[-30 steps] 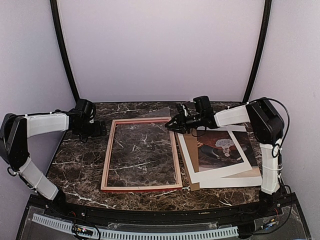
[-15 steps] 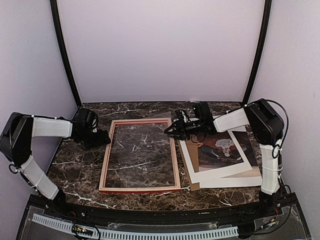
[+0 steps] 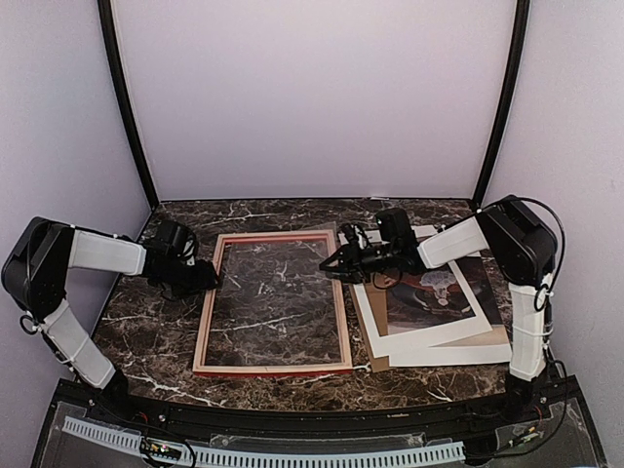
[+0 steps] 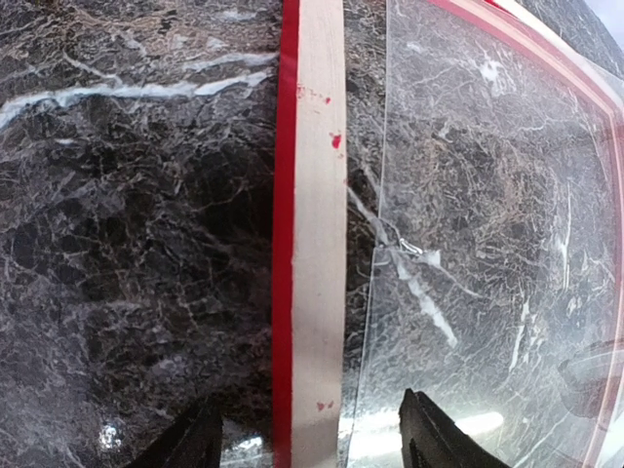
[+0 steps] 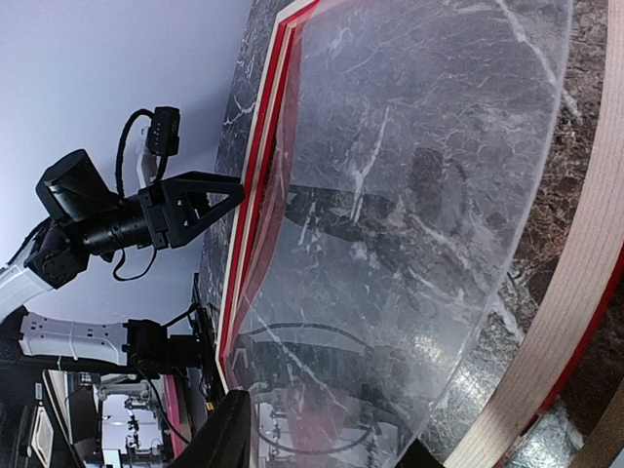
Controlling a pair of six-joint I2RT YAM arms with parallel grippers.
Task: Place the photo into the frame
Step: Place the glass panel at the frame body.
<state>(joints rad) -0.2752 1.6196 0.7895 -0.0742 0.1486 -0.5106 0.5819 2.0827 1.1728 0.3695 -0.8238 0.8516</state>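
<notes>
glossy clear sheet (image 5: 419, 224) at right tool (image 3: 331, 265), pale-wood frame (image 4: 317, 244) rail betw left tool (image 4: 307, 444) splayed fingers

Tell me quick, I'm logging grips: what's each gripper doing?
Left gripper: open, straddling the frame rail.
Right gripper: closing on the clear sheet.

I find no text, label, brand, number or sign that I can read in any of my views. The frame (image 3: 274, 302) shows only bare pale wood and a red edge, with a few red paint specks on the wood in my left wrist view. The photo (image 3: 434, 294) carries a dark scene with a pale figure and a white margin, with no caption that I can make out.
</notes>
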